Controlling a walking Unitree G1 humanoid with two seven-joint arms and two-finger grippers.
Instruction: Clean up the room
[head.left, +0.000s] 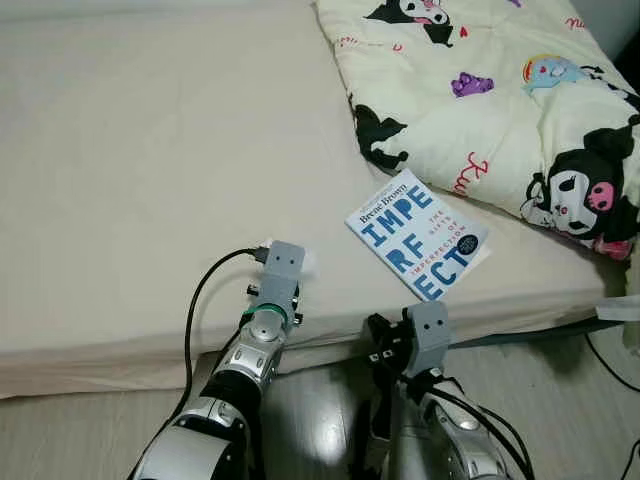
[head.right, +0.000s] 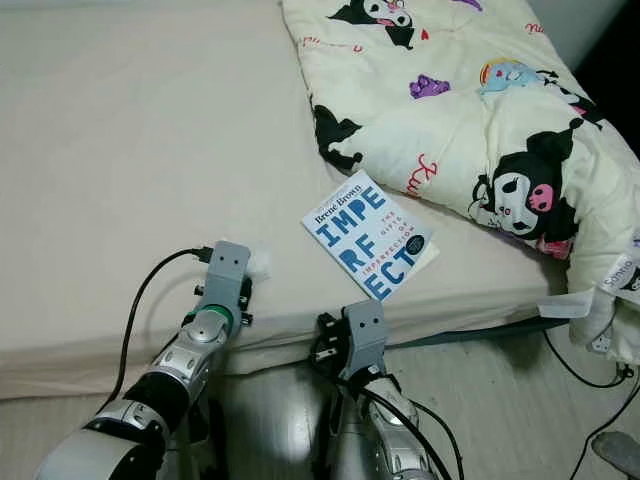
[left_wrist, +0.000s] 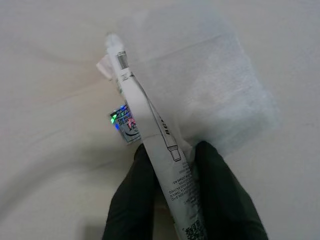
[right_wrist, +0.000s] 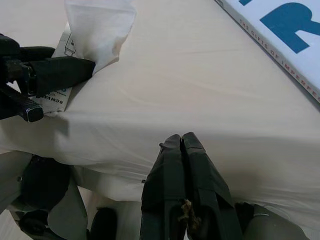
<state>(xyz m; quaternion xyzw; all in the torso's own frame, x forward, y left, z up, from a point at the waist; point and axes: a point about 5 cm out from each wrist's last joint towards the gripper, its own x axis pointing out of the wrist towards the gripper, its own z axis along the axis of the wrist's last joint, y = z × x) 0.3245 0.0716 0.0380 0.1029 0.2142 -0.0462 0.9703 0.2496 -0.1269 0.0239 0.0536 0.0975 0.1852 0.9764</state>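
The left gripper (left_wrist: 170, 175) is out over the near edge of the bed (head.left: 120, 180), its fingers (left_wrist: 132, 200) clamped on a flattened white tube (left_wrist: 150, 140) with small black print and a shiny holographic sticker on it. The tube's long axis runs along the fingers and away from the wrist, its far end reaching out over the mattress, toward the head of the bed as the head cameras see it. Under and just beyond the tube lies a crumpled white tissue (left_wrist: 210, 85), resting on the sheet; whether the tube touches it cannot be told.

The right gripper (right_wrist: 182, 145) hangs at the bed's front edge, beside the mattress side, fingers pressed together with nothing between them. Its wrist view looks across the sheet to the left gripper and the tissue on one side and the book's edge on the other.

A white and blue paperback book (head.left: 420, 236) by Brené Brown lies flat on the sheet near the front edge, turned at an angle. Just beyond it a cream comforter (head.left: 480, 90) printed with cartoon characters is bunched on the right side of the bed. The sheet is plain beige, the floor (head.left: 560, 390) pale wood-look, with black cables (head.left: 610, 365) trailing at right
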